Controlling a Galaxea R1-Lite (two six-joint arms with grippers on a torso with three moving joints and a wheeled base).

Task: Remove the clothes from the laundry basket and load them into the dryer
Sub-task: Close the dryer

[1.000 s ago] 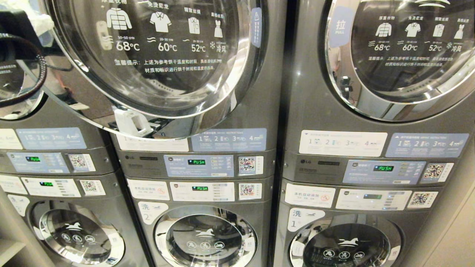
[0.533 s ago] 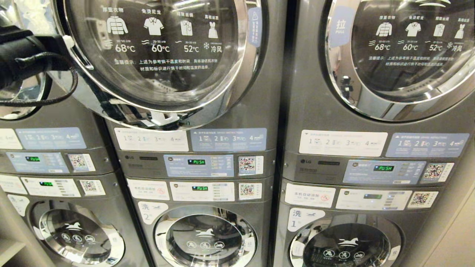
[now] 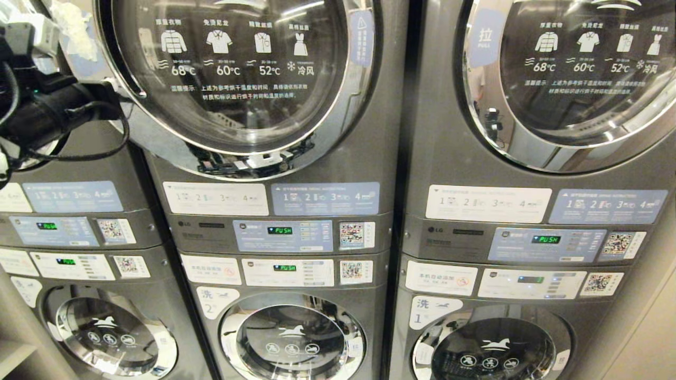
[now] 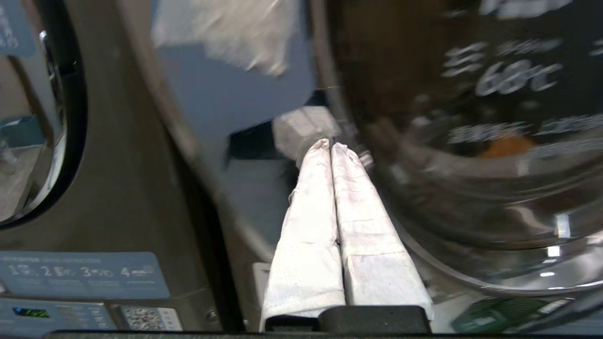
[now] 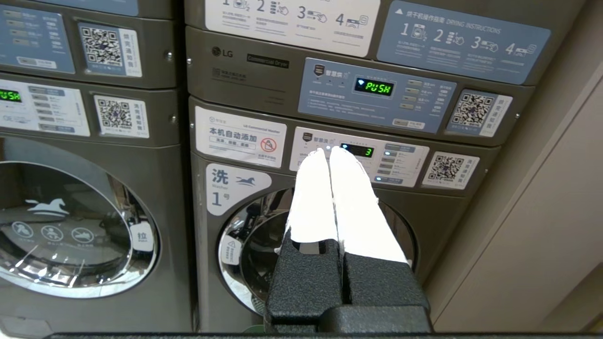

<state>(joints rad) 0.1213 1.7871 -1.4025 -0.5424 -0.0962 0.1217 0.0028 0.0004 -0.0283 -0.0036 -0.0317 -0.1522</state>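
At the left edge of the middle dryer's door, my left gripper (image 4: 331, 147) has its cloth-wrapped fingers (image 4: 311, 207) pressed together with nothing between them, tips against the chrome door rim by the pale latch block (image 4: 301, 129). Outward from there, the dryer door (image 3: 232, 79) now is still partly open, swinging toward its frame; a second ago it stood swung out toward me with a white reflection showing low on the rim, and half a second ago it was partway in. My left arm (image 3: 47, 113) has followed it, coming further into the head view at the upper left. I read this as the door being pushed closed, which suggests loading is finished, though the latch hasn't caught yet; a slim dark gap shows along the bottom rim. No clothes or laundry basket appear in any view, and through the glass I can't tell what lies in the drum. My right gripper (image 5: 329, 150) hangs parked low before the lower right washer (image 5: 264, 235), fingers clenched on nothing.
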